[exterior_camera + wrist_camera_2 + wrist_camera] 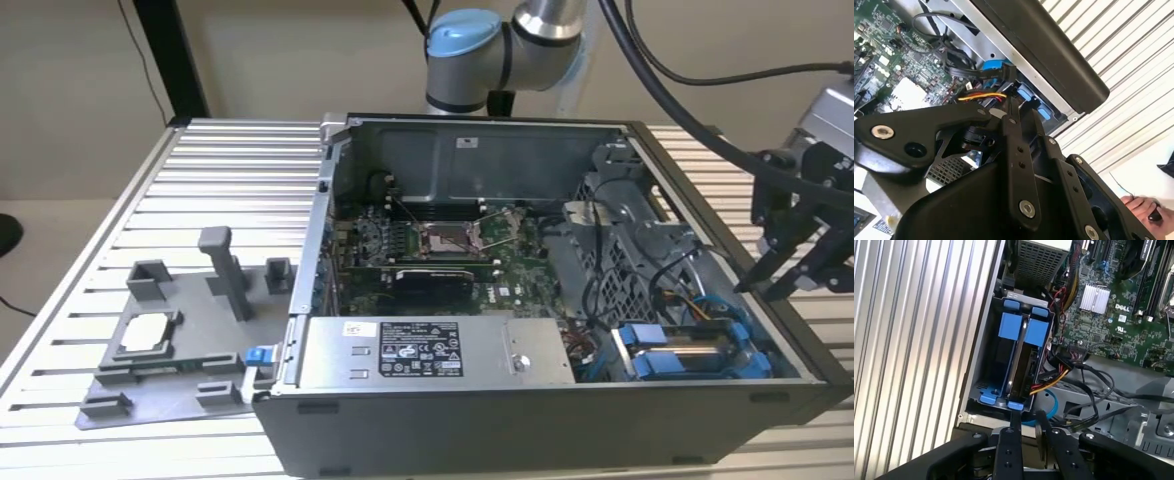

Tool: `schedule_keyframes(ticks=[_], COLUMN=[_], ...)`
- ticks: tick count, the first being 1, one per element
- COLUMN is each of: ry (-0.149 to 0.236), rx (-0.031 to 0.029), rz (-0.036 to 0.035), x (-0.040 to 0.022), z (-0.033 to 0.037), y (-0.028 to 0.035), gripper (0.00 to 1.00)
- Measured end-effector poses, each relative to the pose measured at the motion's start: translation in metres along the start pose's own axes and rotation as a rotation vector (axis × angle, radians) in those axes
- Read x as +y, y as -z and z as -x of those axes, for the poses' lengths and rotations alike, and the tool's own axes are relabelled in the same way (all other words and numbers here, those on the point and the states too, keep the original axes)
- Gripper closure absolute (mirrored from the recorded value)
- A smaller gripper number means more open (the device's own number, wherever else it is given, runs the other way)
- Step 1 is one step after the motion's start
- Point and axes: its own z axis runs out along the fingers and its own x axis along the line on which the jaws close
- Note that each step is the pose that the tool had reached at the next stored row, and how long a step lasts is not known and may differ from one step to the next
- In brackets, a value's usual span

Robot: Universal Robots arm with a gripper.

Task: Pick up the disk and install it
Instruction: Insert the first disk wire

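This is looking like a robotics lab: an opened computer case point(534, 425) is lying on a slatted metal bench point(227, 165), a robot arm point(470, 45) standing at its far edge.

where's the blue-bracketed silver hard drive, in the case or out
In. The silver metal hard drive in its blue plastic bracket stands on edge inside the open computer case.

Slatted alu table point(227, 170) w/ beige wall point(294, 50) behind.

The disk point(694, 352) sits inside the open computer case point(534, 425).
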Motion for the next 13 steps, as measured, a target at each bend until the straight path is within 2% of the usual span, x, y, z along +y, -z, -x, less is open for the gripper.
schedule_keyframes(ticks=[3,4,5,7,10,13], ry=[0.007,0.010,0.011,0.016,0.027,0.038], rx=[-0.0422,-0.0532,-0.0599,-0.0677,-0.0726,-0.0821], rz=[-0.0089,-0.0112,-0.0126,-0.0141,-0.0145,-0.0158], x=[-0.0009,-0.0013,-0.0019,-0.0031,-0.0048,-0.0064], z=[-0.0002,-0.0004,-0.0007,-0.0015,-0.0025,-0.0033], y=[-0.0002,-0.0003,-0.0005,-0.0007,-0.0018,-0.0032], gripper=[0.00,0.00,0.00,0.00,0.00,0.00])
